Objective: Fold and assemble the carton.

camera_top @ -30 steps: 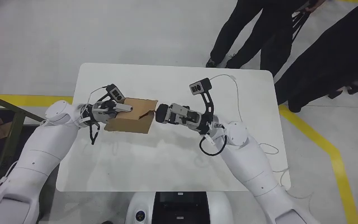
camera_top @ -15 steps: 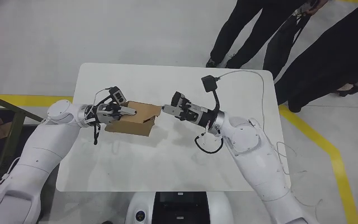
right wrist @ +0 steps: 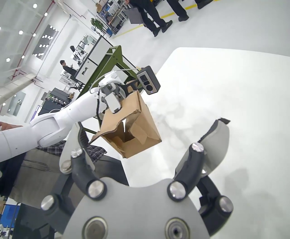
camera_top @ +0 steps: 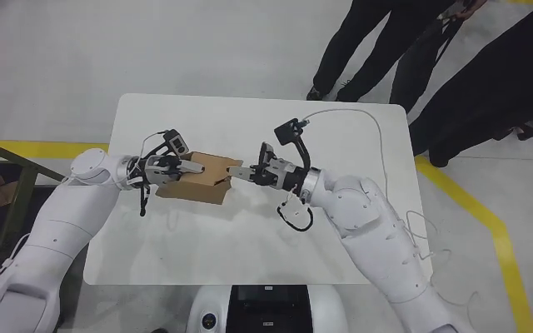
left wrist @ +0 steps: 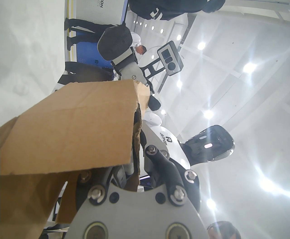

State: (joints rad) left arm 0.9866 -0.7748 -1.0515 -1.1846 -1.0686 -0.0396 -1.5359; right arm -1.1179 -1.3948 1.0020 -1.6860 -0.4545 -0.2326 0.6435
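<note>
left jaws clamp carton [camera_top: 202,179]; right jaws spread, just beside.

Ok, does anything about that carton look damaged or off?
Yes. The carton, held by the left gripper, has a ragged, torn-looking edge on one flap at its open end, where a clean cut would be expected.

Dark capital letters run along a white wall panel [left wrist: 99,6] far behind in the left wrist view, cut off at the picture's edge. Near it, a blue board [left wrist: 89,56] carries a pale logo mark, too small to read.
</note>
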